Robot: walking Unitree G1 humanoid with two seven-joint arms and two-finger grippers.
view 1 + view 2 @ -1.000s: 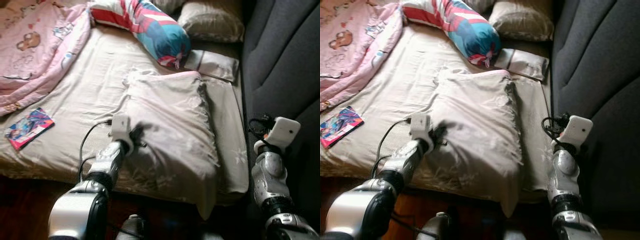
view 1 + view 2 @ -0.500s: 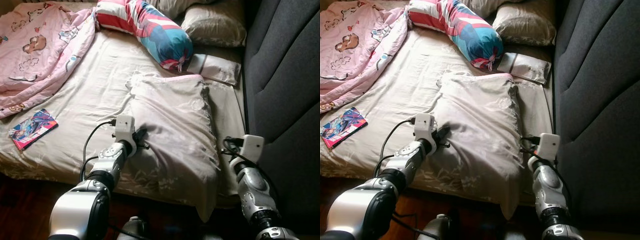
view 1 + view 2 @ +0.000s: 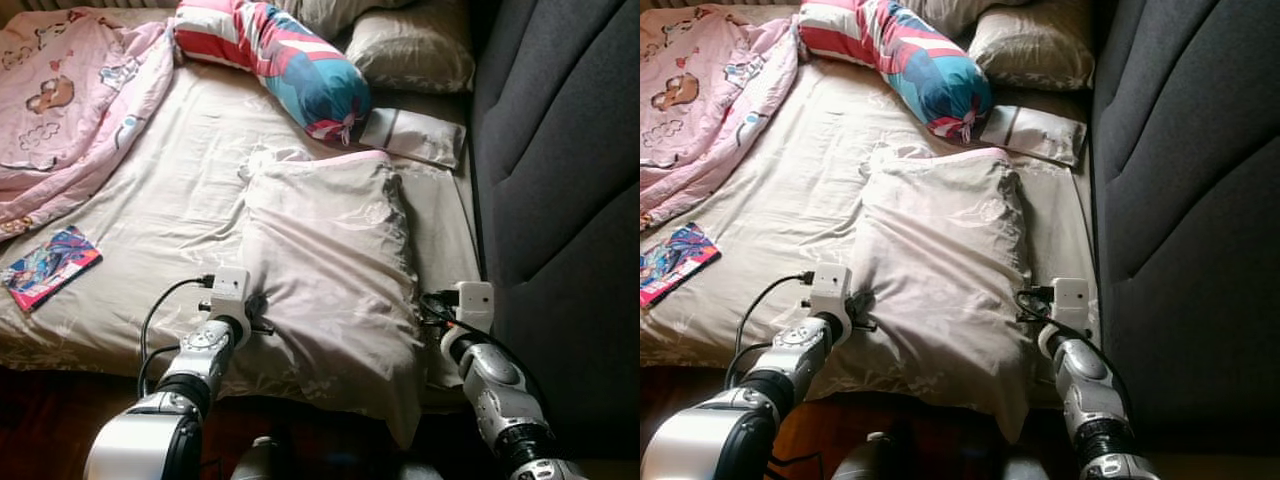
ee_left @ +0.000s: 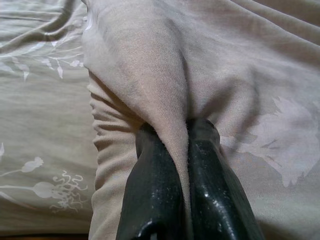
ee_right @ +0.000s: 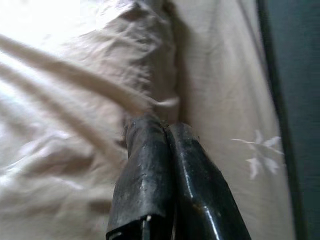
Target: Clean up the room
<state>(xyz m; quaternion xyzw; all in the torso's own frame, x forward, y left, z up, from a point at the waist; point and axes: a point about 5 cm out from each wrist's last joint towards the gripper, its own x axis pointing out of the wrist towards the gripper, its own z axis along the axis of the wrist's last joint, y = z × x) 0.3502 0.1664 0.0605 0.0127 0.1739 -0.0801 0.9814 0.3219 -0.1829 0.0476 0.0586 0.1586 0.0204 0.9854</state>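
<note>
Pillow (image 3: 330, 260) lies lengthwise up the bed; left jaws pinch its edge, right jaws closed

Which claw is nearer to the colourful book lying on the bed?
Left. The left claw pinches the beige pillow's left edge, on the same side as the book. The right claw is at the pillow's far right edge, beside the dark headboard.
</note>
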